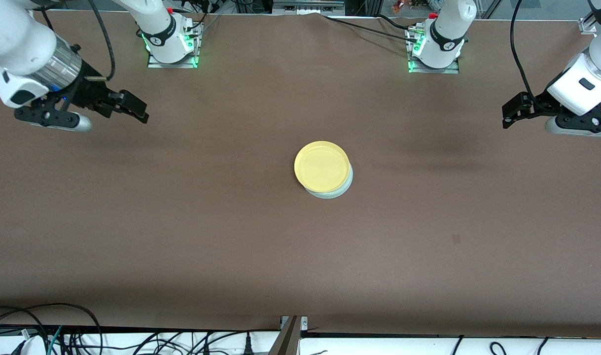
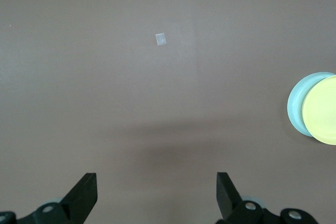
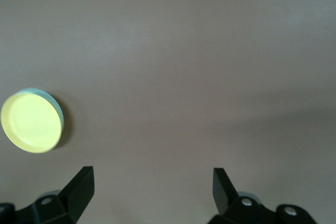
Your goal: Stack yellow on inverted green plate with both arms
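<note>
Front view first: the yellow plate is sitting on top of the green plate near the middle of the brown table, slightly offset, so a crescent of green is peeking out on the side nearer the front camera. The right gripper is hanging over the table well away from the stack, toward the right arm's end, and nothing is between its fingers. The left gripper is hanging over the left arm's end, also well clear of the stack and carrying nothing. The left arm is waiting, and the right arm is moving.

Left wrist view: the left gripper's two fingers are standing wide apart over bare table, with the stack showing at the edge, green rim poking out beside the yellow. A small pale tag is lying on the table, apart from the stack.

Right wrist view: the right gripper's fingers are spread wide too, gripping nothing, and the yellow plate is covering nearly all of the green, off to one side.
</note>
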